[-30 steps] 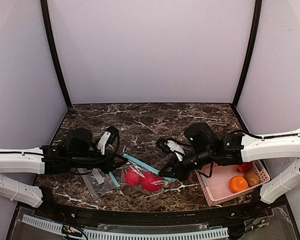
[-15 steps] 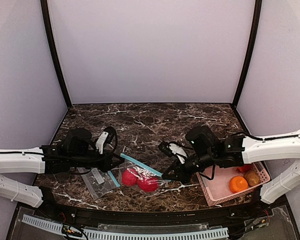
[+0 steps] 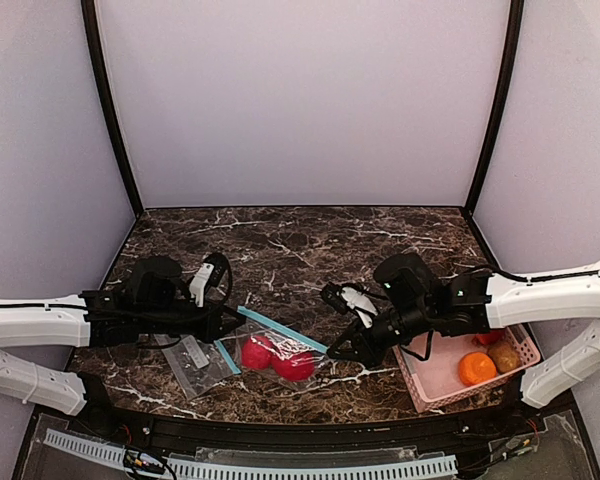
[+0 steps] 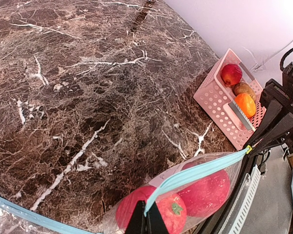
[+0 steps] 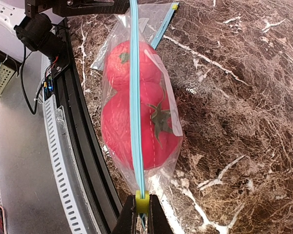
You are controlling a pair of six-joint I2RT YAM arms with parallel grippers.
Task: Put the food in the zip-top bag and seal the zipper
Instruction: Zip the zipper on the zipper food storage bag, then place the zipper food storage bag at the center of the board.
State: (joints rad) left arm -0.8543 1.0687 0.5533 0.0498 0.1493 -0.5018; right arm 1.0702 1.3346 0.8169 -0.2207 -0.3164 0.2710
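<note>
**Q:** What do the end effectors grasp?

**A:** My left end effector (image 4: 146, 222) is clenched on one end of the blue zipper strip (image 4: 200, 168). Its jaws are pressed together with the strip between them. My right end effector (image 5: 140, 214) is clenched in the same way on the opposite end, at the small yellow-green tab. The strip runs taut and straight between the two.

**Q:** Where does the zip-top bag lie?

**A:** The zip-top bag (image 3: 280, 352) hangs beneath that strip, near the 6 o'clock edge of the table (image 3: 300, 245). Seen from above, my left grip sits at 10 o'clock of the bag's centre and my right grip at 3 o'clock. I cannot tell whether the bag's bottom touches the table, nor whether the zipper is pressed closed.

**Q:** And the food?

**A:** Two red fruits (image 3: 257, 353) with green stalk caps lie inside the bag, touching each other. A third red fruit (image 3: 488, 337), an orange fruit (image 3: 476, 368) and a brown fruit (image 3: 503, 355) sit in the pink basket (image 3: 410, 380), at 3 o'clock of the bag.

**Q:** Anything else?

**A:** A second bag (image 3: 193, 362) lies flat on the table, at 9 o'clock of the first.
</note>
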